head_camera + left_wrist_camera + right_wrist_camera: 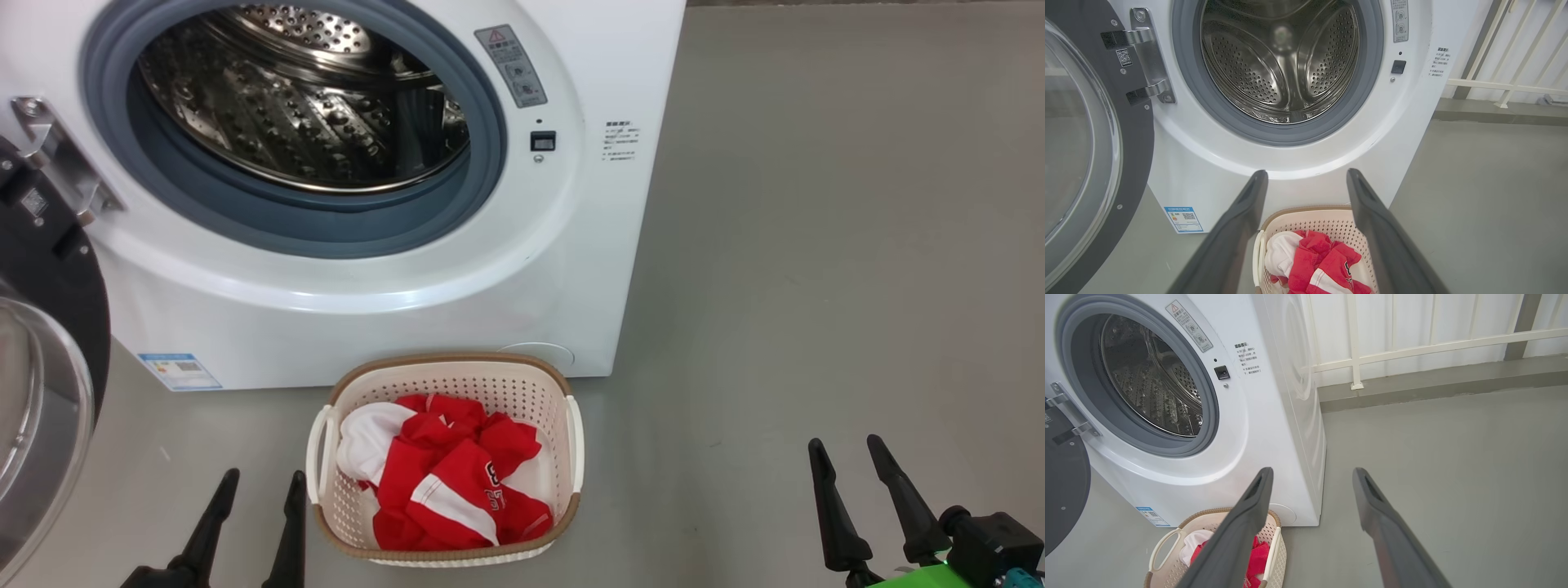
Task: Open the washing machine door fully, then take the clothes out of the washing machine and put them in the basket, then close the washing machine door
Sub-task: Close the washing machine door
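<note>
Plainly the washing machine door (49, 384) hangs swung wide at the left edge, and the steel drum (302, 114) of the washing machine (490, 294) shows in the upper left. At lower centre the basket (445, 361) sits on the grey floor (816, 245) just before the machine, the red and white clothes (449, 482) heaped inside it. Both claws stand open, gripping nothing: the left claw (264, 475) at lower left just beside the basket, the right claw (845, 443) at lower right, well apart.
</note>
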Controlling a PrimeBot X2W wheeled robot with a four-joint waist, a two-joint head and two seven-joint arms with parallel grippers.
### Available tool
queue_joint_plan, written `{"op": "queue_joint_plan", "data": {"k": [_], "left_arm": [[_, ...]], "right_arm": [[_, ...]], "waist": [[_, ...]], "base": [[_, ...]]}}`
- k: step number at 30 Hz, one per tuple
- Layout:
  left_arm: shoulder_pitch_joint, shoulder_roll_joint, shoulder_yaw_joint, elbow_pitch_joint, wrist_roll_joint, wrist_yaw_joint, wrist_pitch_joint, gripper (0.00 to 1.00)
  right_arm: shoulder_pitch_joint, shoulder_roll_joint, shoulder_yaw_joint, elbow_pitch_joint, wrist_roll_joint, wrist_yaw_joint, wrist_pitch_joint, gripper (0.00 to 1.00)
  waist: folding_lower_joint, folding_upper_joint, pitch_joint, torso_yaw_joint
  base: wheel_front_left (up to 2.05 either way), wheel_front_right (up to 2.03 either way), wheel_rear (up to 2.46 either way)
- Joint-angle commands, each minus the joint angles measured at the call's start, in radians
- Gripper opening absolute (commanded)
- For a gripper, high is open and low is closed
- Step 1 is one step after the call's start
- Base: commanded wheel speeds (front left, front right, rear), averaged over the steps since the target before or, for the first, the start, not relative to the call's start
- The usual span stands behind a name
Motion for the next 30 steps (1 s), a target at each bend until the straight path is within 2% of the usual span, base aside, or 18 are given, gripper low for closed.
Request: {"op": "queue_joint_plan", "data": {"k": [1, 6, 13, 22, 30], "left_arm": [[-0.031, 0.01, 0.034, -0.021, -0.008, 0.001, -0.012, 1.0], [-0.038, 0.0, 0.034, -0.006, -0.009, 0.001, -0.012, 1.0], [-0.037, -0.018, 0.052, 0.025, -0.021, 0.001, -0.012, 1.0], [-0.026, -0.033, 0.066, 0.065, -0.032, 0.003, -0.012, 1.0], [-0.014, -0.033, 0.025, 0.088, -0.077, 0.041, -0.012, 1.0]], "right_arm": [[-0.027, -0.013, 0.025, -0.023, -0.014, 0.006, -0.006, 1.0], [-0.035, -0.013, 0.035, -0.021, -0.022, 0.006, -0.006, 1.0], [-0.051, -0.025, 0.063, -0.005, -0.032, 0.006, -0.006, 1.0], [-0.076, -0.06, 0.121, 0.024, -0.027, 0.006, -0.006, 1.0], [-0.082, -0.079, 0.162, 0.046, -0.014, 0.006, -0.006, 1.0]], "waist": [[0.0, 0.0, 0.0, 0.006], [0.0, 0.0, 0.004, 0.047], [0.0, 0.0, 0.001, 0.142], [0.0, 0.0, -0.016, 0.312], [0.0, 0.0, -0.035, 0.454]], "base": [[0.0, 0.0, 0.0], [0.0, 0.0, 0.0], [0.0, 0.0, 0.0], [0.0, 0.0, 0.0], [0.0, 0.0, 0.0]]}}
